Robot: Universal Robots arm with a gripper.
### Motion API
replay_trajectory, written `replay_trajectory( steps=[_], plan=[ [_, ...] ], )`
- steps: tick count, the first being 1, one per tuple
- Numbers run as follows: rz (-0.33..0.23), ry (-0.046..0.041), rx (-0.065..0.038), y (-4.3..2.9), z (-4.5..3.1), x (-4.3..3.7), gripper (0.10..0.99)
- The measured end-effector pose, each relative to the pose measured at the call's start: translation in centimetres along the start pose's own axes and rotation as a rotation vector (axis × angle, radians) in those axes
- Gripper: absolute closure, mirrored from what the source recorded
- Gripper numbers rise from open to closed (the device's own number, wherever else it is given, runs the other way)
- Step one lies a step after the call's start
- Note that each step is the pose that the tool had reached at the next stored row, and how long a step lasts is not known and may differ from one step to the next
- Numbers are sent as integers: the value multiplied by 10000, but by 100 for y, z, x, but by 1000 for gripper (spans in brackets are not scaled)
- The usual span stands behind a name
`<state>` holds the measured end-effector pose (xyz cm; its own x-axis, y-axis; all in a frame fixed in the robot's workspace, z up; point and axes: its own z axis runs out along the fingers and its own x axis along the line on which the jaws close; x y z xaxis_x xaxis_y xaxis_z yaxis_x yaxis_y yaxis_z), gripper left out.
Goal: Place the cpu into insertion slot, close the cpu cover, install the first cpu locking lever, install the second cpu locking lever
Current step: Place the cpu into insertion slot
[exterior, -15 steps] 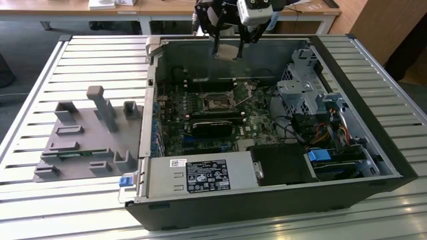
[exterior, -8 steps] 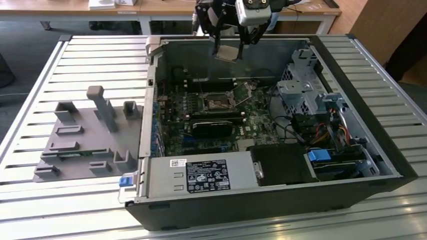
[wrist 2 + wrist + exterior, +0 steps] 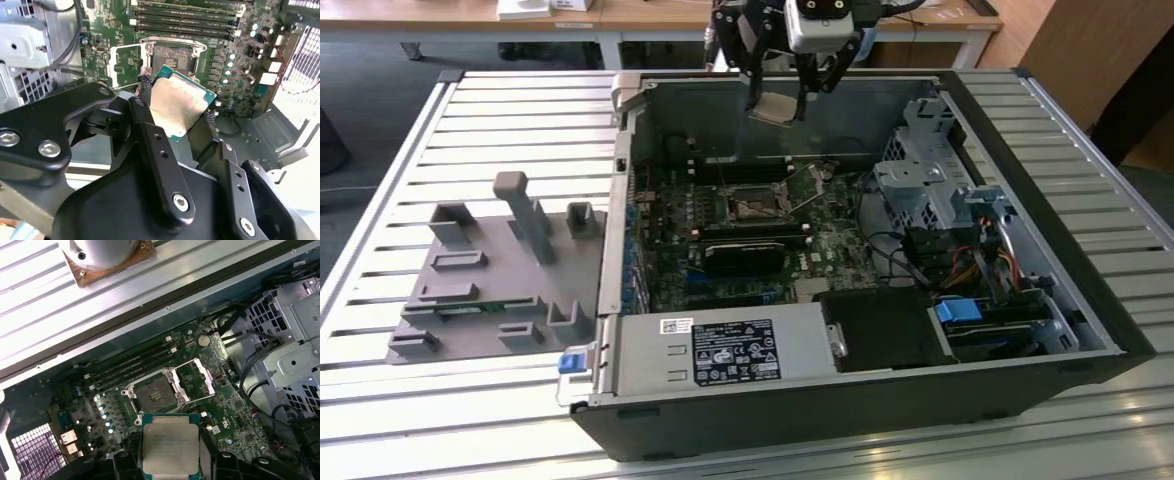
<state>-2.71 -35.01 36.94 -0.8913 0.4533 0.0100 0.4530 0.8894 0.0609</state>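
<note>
There's the gripper [image 3: 782, 98], hanging above the open computer case [image 3: 854, 410] and pinching the cpu [image 3: 177, 107] by its edges (silver top towards both wrist views). Down on the motherboard [image 3: 235, 415] the insertion slot [image 3: 155, 395] lies bare, with the cpu cover [image 3: 199, 379] flipped open beside it.

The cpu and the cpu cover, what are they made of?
The cpu looks like dull silver-beige metal on top, matte, with a thin green board edge showing around it. The cpu cover is probably thin bare metal: bright, silvery and catching the light.
</note>
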Motion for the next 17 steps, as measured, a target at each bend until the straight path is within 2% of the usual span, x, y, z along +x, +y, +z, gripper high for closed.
replay_trajectory(
  steps=[17],
  plan=[
    [1895, -219, 181, 0, 12, 0, 545]
  ],
)
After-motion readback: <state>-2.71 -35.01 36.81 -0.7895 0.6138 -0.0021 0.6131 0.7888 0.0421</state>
